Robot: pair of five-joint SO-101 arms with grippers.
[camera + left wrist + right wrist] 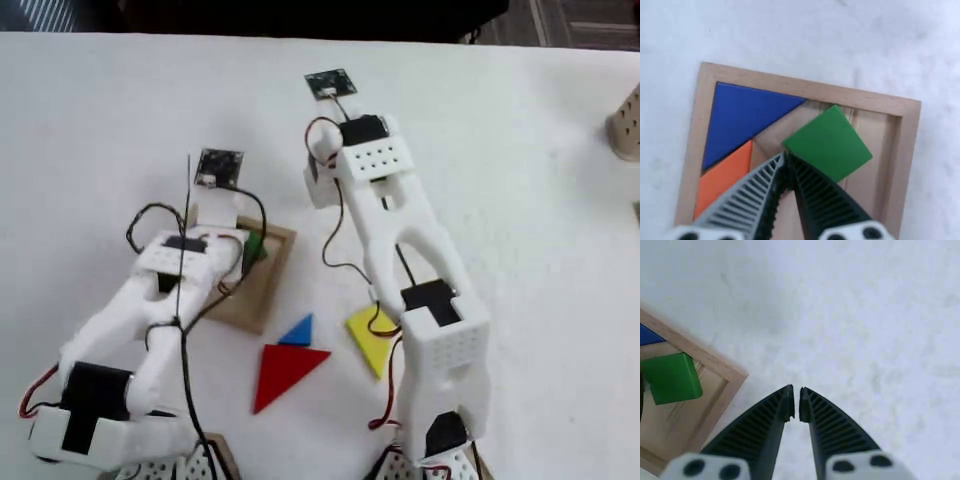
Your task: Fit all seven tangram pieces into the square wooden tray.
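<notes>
The left pincer has its jaws drawn together, tips against an edge of the green square tile. The tile sits askew inside the square wooden tray, out of line with the rim; squaring it looks like the step in hand. The left wrist view gives the seated large blue triangle and orange piece. The right pincer, nearly closed and empty, hangs over bare white bench. The high view gives the loose small blue triangle, red triangle and yellow piece, four to five o'clock from the tray.
</notes>
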